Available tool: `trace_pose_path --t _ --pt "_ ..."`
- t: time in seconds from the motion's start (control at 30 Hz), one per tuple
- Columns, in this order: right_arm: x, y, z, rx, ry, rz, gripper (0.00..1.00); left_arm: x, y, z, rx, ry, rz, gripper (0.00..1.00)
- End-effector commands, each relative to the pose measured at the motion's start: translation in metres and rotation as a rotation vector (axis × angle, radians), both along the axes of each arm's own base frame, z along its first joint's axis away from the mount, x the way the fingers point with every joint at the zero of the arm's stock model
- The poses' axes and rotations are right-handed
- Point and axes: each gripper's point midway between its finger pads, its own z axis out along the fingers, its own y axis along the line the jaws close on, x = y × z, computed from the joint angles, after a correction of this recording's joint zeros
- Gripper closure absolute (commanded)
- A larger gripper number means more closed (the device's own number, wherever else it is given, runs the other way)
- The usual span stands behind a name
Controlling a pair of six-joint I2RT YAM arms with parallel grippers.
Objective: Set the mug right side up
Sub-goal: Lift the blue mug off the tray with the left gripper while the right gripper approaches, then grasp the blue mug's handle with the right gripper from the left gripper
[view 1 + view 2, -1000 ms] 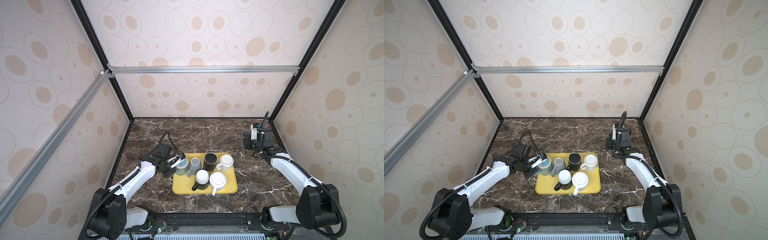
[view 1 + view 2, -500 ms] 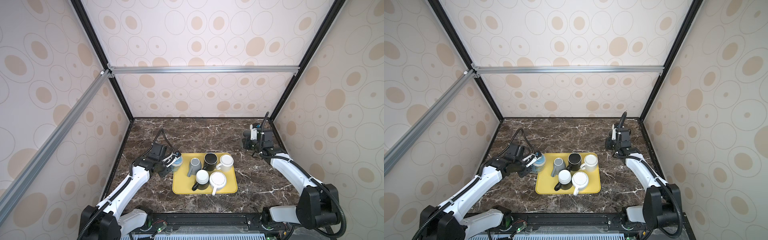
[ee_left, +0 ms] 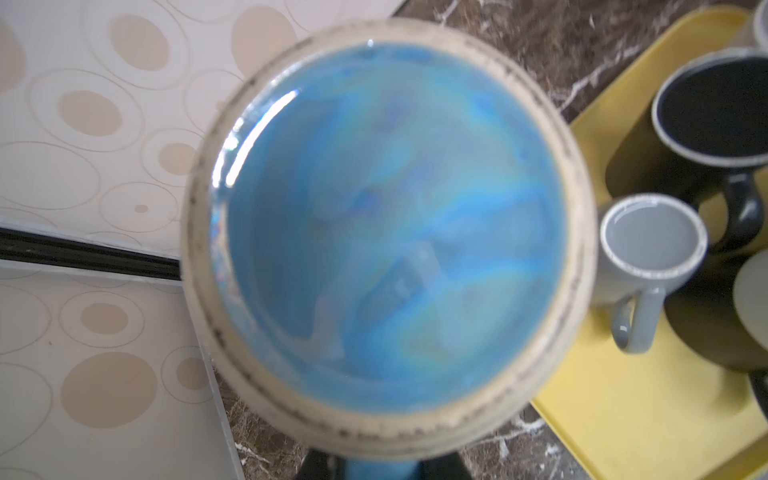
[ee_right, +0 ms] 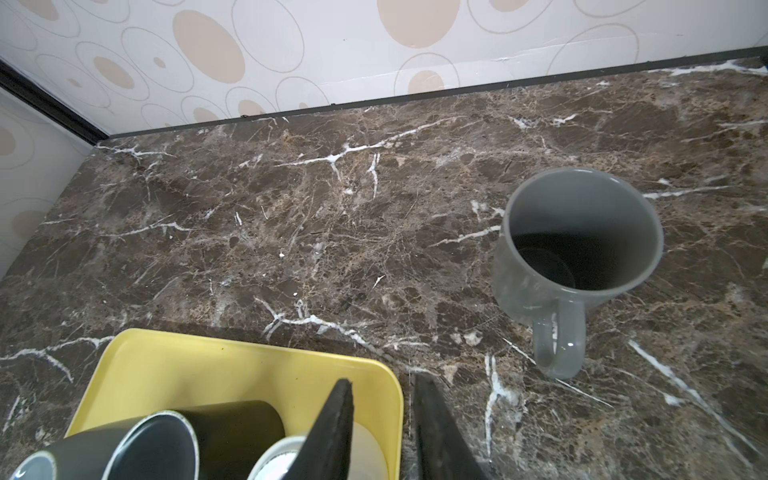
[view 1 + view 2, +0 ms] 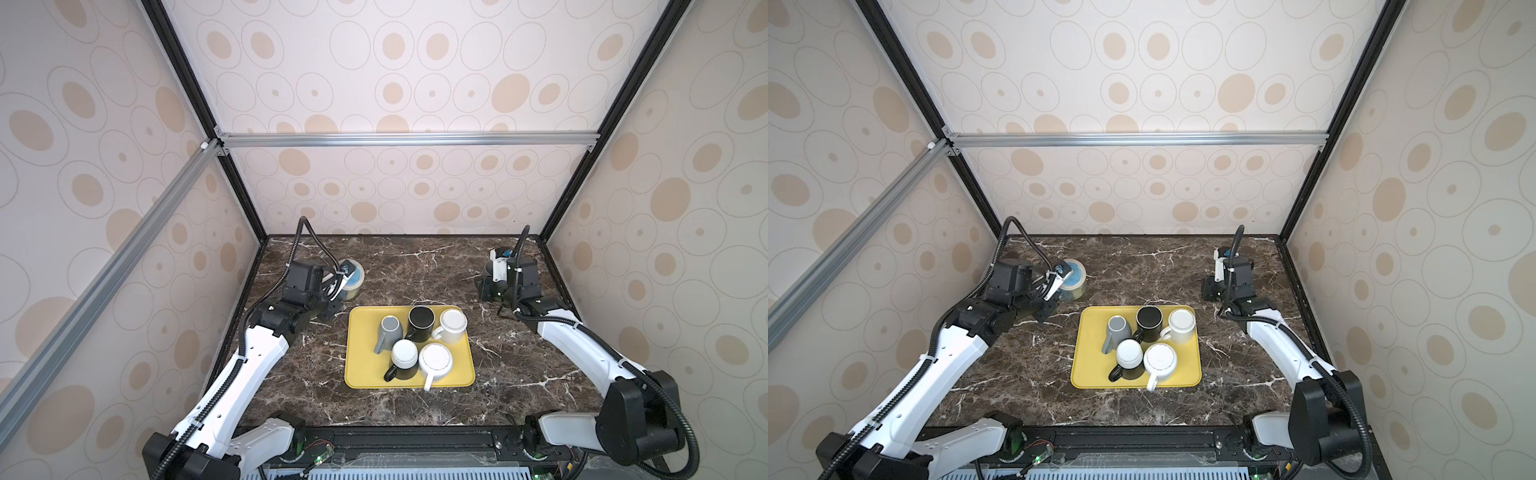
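Where the left gripper point(image 3: 380, 471) is clamped on it, the blue mug point(image 5: 352, 277) sits off the tray point(image 5: 361, 374), at about ten o'clock from it in both top views, mouth downward. It is held clear of the marble tabletop point(image 5: 415, 266). It is round stoneware, patterned light blue outside, its base glossy iridescent blue with a matte beige, dark-speckled rim. The tray is smooth, yellow and rectangular with rounded corners. It holds five mugs: a grey mug point(image 5: 390, 332), a black mug point(image 5: 421, 321), two white mugs point(image 5: 452, 325) and a white-topped black mug point(image 5: 403, 353). The right gripper point(image 4: 382, 382), at two o'clock from the tray, has flat dark jaws a narrow gap apart, with nothing between them. Near it a second grey mug point(image 4: 577, 232) stands upright and empty on the veined brown marble. That makes seven mugs in all.
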Motion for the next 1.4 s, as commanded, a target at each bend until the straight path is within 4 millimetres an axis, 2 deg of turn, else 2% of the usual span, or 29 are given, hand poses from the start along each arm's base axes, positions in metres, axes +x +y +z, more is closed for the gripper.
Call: trace_pose_path --t 0.0,0.1,0.17,0.27,0.4,0.53,0.63,0.7,0.83,1.0,1.2,1.37 --pt "-0.003 0.012 0.018 0.02 -0.036 0.031 0.72 0.017 -0.018 0.087 -0.239 -0.234 0.01 1.0" --pt "-0.007 0.023 0.024 0.007 -0.031 0.066 0.72 0.019 -0.026 0.112 -0.37 -0.284 0.008 1.0" --pt "-0.014 0.039 0.029 -0.003 -0.032 0.112 0.72 0.017 -0.034 0.127 -0.458 -0.306 -0.011 1.0" --pt "-0.023 0.047 0.04 0.021 -0.048 0.132 0.71 0.013 -0.04 0.142 -0.583 -0.339 -0.027 1.0" --pt "-0.037 0.056 0.065 0.121 -0.087 0.165 0.71 0.001 -0.046 0.162 -0.788 -0.425 -0.064 1.0" --pt "-0.05 0.067 0.093 0.236 -0.132 0.204 0.71 -0.019 -0.031 0.182 -0.981 -0.586 -0.057 1.0" --pt "-0.059 0.077 0.112 0.304 -0.167 0.248 0.72 -0.017 -0.024 0.183 -1.051 -0.563 0.006 1.0" --pt "-0.066 0.088 0.121 0.366 -0.164 0.313 0.72 -0.015 -0.021 0.176 -1.141 -0.527 0.045 1.0" --pt "-0.084 0.118 0.133 0.507 -0.095 0.469 0.72 -0.028 -0.033 0.162 -1.4 -0.467 -0.067 1.0" --pt "-0.106 0.136 0.152 0.638 -0.118 0.596 0.69 -0.036 -0.051 0.148 -1.568 -0.343 -0.19 1.0" --pt "-0.123 0.151 0.167 0.741 -0.1 0.708 0.58 -0.05 -0.061 0.148 -1.728 -0.247 -0.325 1.0" --pt "-0.131 0.169 0.172 0.767 -0.084 0.74 0.45 -0.061 -0.065 0.16 -1.779 -0.222 -0.426 1.0"
